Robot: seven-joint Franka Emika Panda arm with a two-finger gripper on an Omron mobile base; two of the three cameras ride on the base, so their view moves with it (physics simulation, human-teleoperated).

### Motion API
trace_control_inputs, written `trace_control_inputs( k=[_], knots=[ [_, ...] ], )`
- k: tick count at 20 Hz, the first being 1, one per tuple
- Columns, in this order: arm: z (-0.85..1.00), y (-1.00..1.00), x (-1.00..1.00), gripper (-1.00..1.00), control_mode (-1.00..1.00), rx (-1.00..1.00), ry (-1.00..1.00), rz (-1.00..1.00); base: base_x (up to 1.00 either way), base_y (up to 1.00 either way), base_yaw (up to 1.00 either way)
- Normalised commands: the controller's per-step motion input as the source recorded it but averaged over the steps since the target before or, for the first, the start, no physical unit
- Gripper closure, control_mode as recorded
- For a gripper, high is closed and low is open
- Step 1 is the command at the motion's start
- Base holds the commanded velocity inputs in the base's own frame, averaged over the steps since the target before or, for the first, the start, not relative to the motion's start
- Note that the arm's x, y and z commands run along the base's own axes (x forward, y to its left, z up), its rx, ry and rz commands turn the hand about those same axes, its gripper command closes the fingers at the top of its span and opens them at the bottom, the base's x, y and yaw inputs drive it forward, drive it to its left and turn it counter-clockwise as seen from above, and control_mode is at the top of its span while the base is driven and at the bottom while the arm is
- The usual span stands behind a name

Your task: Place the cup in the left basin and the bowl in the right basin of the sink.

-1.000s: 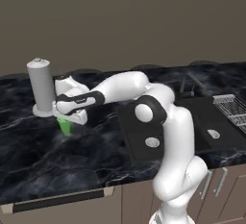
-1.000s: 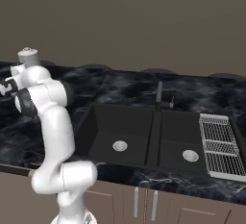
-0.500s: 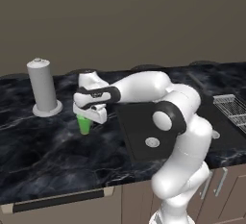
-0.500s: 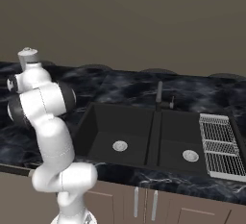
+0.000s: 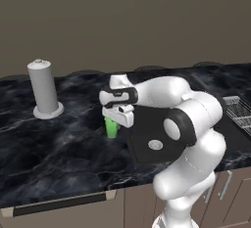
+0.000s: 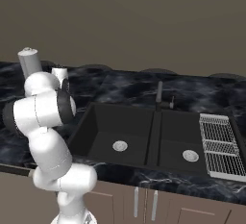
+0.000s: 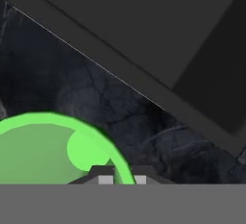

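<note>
Black marble desk with pale veining, glossy look, and a matte black sink cut into it, two square-ish basins with round silver drains. The left basin is bare, the right basin has a grey wire rack on its edge. Tall grey cylinder stands well off on a round base. The tool is pinched down narrow on the rim of the cup, a small bright green tapered tumbler, hanging upright over the desk just beside the sink's near edge.
</note>
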Motion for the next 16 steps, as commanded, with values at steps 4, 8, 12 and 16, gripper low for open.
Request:
trace_control_inputs(
  k=[4, 8, 12, 16],
  knots=[
    [-0.35, -0.99, -0.02, 1.00, -1.00, -0.04, 0.00, -0.14, 0.00, 0.00, 0.00],
    [0.10, -0.98, 0.04, 1.00, -1.00, 0.00, -0.02, -0.08, 0.00, 0.00, 0.00],
    [0.14, -0.84, 0.01, 1.00, -1.00, 0.00, 0.03, -0.11, 0.00, 0.00, 0.00],
    [-0.24, -0.76, 0.26, 1.00, -1.00, 0.00, 0.00, -0.11, 0.00, 0.00, 0.00]
  ],
)
